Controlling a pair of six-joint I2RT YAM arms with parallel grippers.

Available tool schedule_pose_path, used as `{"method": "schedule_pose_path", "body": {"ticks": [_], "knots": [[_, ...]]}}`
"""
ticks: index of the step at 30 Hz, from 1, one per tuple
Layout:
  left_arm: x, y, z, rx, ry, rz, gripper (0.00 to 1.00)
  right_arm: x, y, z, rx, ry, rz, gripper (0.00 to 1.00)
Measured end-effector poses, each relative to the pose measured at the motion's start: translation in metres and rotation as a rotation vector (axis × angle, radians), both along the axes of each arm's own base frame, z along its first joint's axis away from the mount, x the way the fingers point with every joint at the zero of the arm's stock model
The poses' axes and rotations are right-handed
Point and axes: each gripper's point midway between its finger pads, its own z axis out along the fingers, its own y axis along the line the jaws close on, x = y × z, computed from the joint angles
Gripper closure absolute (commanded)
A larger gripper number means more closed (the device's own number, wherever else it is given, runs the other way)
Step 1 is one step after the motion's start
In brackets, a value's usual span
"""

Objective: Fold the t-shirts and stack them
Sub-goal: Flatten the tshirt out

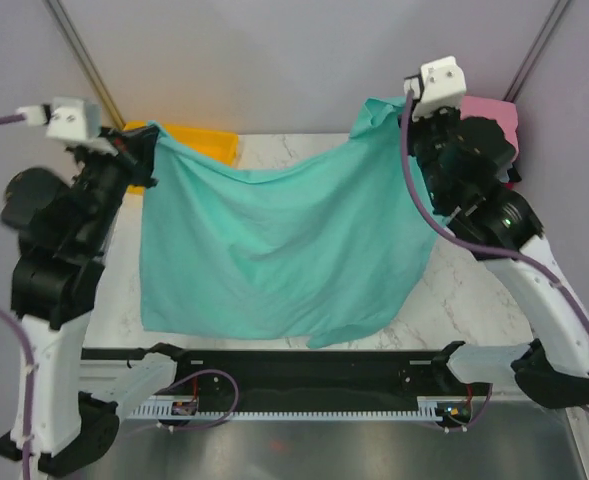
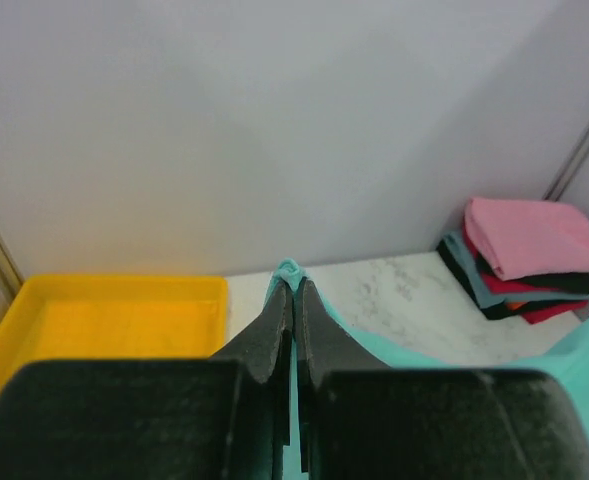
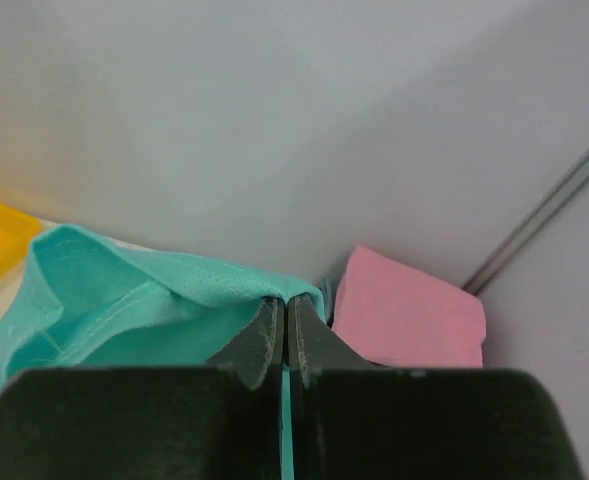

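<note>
A teal t-shirt [image 1: 274, 250] hangs spread between both grippers above the marble table, its lower edge near the table's front. My left gripper [image 1: 146, 140] is shut on its upper left corner; the cloth pokes out past the tips in the left wrist view [image 2: 292, 272]. My right gripper [image 1: 406, 108] is shut on its upper right corner, and the cloth drapes over the tips in the right wrist view [image 3: 154, 290]. A stack of folded shirts [image 2: 529, 258], pink on top over black, red and grey-blue, lies at the back right corner; its pink top also shows in the right wrist view [image 3: 404, 315].
A yellow plastic tray [image 2: 104, 325] sits at the back left of the table, partly behind the hanging shirt in the top view [image 1: 209, 138]. Grey walls close in the back and sides. A black rail [image 1: 304, 375] runs along the near edge.
</note>
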Motion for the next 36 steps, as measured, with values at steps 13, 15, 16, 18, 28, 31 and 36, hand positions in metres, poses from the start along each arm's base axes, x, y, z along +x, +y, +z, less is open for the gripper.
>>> {"method": "schedule_pose_path", "body": {"ticks": [13, 15, 16, 18, 28, 31, 36], "knots": [[0.256, 0.028, -0.399, 0.127, 1.119, 0.214, 0.25, 0.258, -0.020, -0.389, -0.034, 0.797, -0.178, 0.21], [0.264, 0.035, -0.435, 0.126, 1.219, 0.220, 0.23, 0.263, -0.010, -0.419, -0.036, 0.858, -0.166, 0.18], [0.260, 0.036, -0.444, 0.126, 1.255, 0.224, 0.22, 0.262, -0.009, -0.422, -0.036, 0.872, -0.166, 0.18], [0.250, 0.035, -0.445, 0.127, 1.295, 0.222, 0.23, 0.258, -0.007, -0.415, -0.031, 0.874, -0.164, 0.17], [0.192, 0.001, -0.338, 0.064, 1.065, 0.195, 0.28, 0.174, -0.009, -0.324, 0.176, 0.758, -0.084, 0.18], [0.165, -0.008, -0.364, 0.044, 1.113, 0.183, 0.30, 0.152, -0.006, -0.352, 0.209, 0.830, -0.068, 0.17], [0.136, -0.007, -0.454, 0.045, 1.339, 0.224, 0.31, 0.128, -0.004, -0.441, 0.199, 1.049, -0.096, 0.17]]}}
